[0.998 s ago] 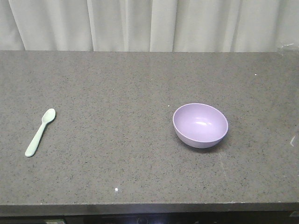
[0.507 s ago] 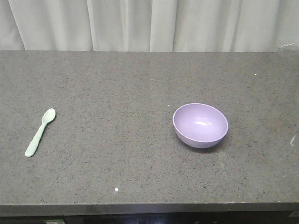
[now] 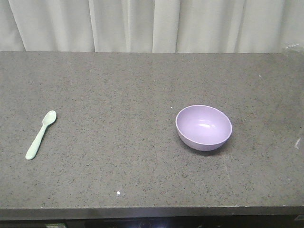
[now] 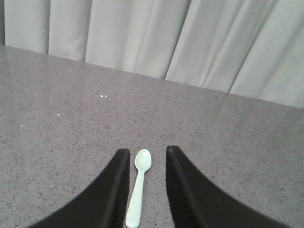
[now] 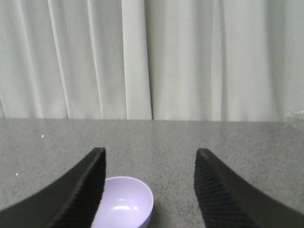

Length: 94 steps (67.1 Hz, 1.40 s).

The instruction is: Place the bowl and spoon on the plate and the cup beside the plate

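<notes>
You see one spoon (image 3: 41, 135) at left, one bowl (image 3: 204, 127) at right; left gripper (image 4: 147, 150) and right gripper (image 5: 149, 151) both released.

The table (image 3: 118, 80) looks like polished stone, dark grey and finely speckled, with a faint sheen towards its far edge. The bowl (image 3: 204, 127) is smooth lavender plastic, with a soft glossy highlight inside. The spoon (image 3: 41, 134) is pale mint plastic, smooth and nearly matt. Behind hangs a curtain (image 3: 152, 23) of pale, matt cloth in soft folds. The left gripper (image 4: 146, 153) and right gripper (image 5: 150, 153) look like matt black plastic, and the right one's inner face is finely ribbed.
</notes>
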{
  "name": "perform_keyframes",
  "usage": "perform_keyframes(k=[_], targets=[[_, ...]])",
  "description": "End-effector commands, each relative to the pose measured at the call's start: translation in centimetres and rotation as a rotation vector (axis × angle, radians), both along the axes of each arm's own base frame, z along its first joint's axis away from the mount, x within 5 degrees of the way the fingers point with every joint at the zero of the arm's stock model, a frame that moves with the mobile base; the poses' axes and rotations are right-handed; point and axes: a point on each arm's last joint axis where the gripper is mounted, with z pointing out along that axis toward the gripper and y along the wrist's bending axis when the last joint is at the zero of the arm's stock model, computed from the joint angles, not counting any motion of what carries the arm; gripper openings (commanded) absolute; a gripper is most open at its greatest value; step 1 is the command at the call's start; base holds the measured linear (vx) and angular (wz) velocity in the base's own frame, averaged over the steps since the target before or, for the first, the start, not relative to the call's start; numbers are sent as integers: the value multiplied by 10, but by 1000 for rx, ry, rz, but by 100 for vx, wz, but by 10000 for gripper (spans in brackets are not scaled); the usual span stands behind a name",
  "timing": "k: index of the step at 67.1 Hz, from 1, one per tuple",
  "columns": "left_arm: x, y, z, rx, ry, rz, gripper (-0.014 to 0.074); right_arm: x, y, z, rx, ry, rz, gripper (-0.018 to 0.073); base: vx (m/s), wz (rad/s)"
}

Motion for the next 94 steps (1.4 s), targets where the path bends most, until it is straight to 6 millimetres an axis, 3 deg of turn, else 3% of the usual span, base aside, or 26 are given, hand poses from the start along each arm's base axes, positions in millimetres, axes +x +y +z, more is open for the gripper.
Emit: perform_keyframes(k=[1,9,24,42,53,63,85,94], targets=[[12,-2,19,-49,-79,-17,352,1,-6,20,21,-135,-68,524,0,0],[23,-3,25,-153,-152,-9,436,1,-7,22,18,-150,-77,552,0,0],[44,-4,21,-65,-27,-55,440,1,-7,21,10,-147,-77,550,0,0],[98,-8,55,5,157,-159,440,1,-7,21,10,-147,-77,550,0,0],[138,-9,43,8,324,-207,421,1,-7,21,10,-147,-77,550,0,0],[164,-7,26,-3,391,-206,415,1,-7,21,10,-147,-77,550,0,0],[191,-6,0,-1,453,-201,415,1,-7,21,12,-146,-76,550,0,0],[203,-15,-18,67,515,-234,415,1,-7,21,11,-143,-74,550,0,0]])
